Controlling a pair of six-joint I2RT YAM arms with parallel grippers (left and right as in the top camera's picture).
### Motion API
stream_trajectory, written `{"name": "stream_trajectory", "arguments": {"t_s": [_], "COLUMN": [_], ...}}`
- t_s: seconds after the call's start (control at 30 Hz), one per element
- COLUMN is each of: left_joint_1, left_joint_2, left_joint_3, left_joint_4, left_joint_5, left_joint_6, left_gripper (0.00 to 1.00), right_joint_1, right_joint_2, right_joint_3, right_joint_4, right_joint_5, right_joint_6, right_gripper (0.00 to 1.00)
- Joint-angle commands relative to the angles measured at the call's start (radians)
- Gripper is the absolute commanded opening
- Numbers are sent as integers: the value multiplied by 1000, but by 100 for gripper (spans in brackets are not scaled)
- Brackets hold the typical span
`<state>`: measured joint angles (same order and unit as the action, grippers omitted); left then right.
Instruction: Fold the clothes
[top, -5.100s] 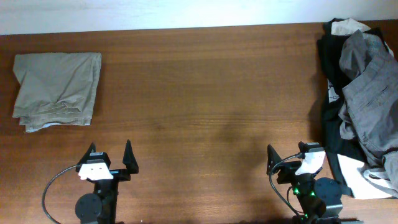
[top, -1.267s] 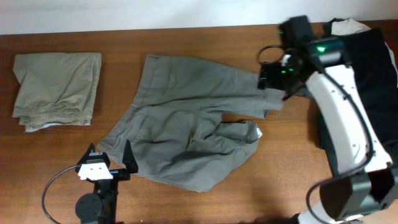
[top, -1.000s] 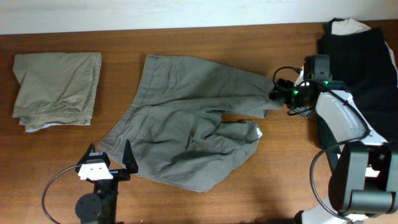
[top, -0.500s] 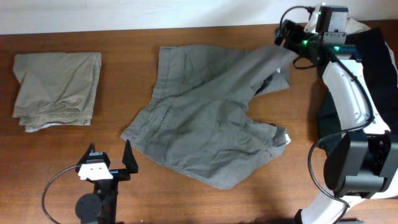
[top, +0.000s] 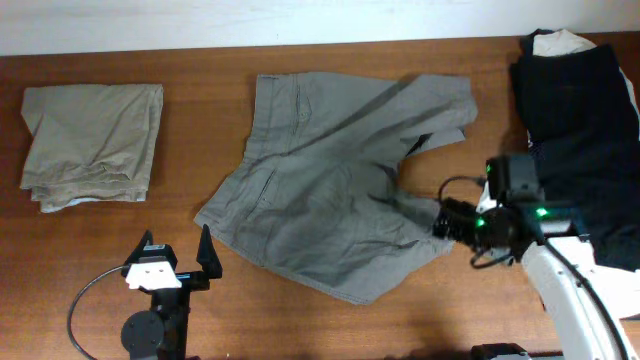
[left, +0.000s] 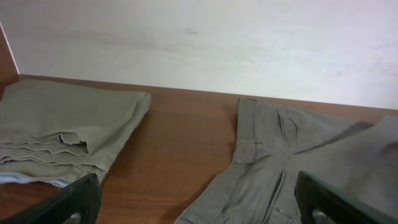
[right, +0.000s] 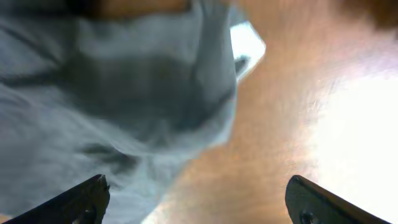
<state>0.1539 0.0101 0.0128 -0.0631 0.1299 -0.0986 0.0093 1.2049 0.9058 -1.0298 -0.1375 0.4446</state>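
Wide grey shorts (top: 340, 210) lie spread on the wooden table, waistband to the left and legs to the right, with creases. They also show in the left wrist view (left: 298, 155) and, blurred, in the right wrist view (right: 112, 81). My right gripper (top: 447, 222) is well above the near leg's hem, open and empty (right: 196, 199). My left gripper (top: 178, 245) rests open at the front left, just short of the shorts' near corner (left: 199, 193). Beige-khaki shorts (top: 92, 145) lie folded at the back left.
A pile of black garments (top: 580, 110) with a white piece (top: 555, 42) on top fills the back right corner, behind my right arm. The folded khaki shorts show at the left in the left wrist view (left: 56, 124). A pale wall runs along the table's far edge.
My right gripper let go of the far leg of the grey shorts and came from the back right to above the near leg's hem. The far leg now lies flat.
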Motion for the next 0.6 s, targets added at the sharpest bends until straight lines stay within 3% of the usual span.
{"name": "stream_trajectory", "arguments": {"t_s": [0.0, 0.1, 0.17, 0.23, 0.27, 0.33, 0.4, 0.47, 0.53, 0.57], "left_joint_1": [6, 6, 6, 6, 6, 6, 6, 6, 6, 6], "left_joint_2": [-5, -5, -5, -5, -5, -5, -5, -5, -5, -5], "left_joint_3": [-4, -4, -4, -4, -4, -4, -4, -4, -4, -4], "left_joint_4": [-2, -2, -2, -2, -2, -2, -2, -2, -2, -2], "left_joint_5": [3, 3, 3, 3, 3, 3, 3, 3, 3, 3], "left_joint_6": [-2, -2, -2, -2, -2, -2, -2, -2, -2, -2], "left_gripper": [99, 99, 99, 99, 99, 99, 99, 99, 99, 99], "right_joint_1": [4, 4, 4, 4, 3, 3, 3, 3, 3, 3], "right_joint_2": [-9, 31, 89, 164, 171, 159, 148, 149, 149, 149], "right_joint_3": [-135, -287, -332, -331, -319, -232, -57, 203, 348, 353], "right_joint_4": [86, 307, 462, 559, 566, 528, 359, 24, -219, -272], "right_joint_5": [-54, -170, -166, -177, -173, -172, -88, 146, 255, 255], "right_joint_6": [19, 33, 32, 32, 32, 11, 2, 2, 39, 69], "right_gripper": [90, 84, 68, 16, 4, 4, 4, 4, 4, 60]}}
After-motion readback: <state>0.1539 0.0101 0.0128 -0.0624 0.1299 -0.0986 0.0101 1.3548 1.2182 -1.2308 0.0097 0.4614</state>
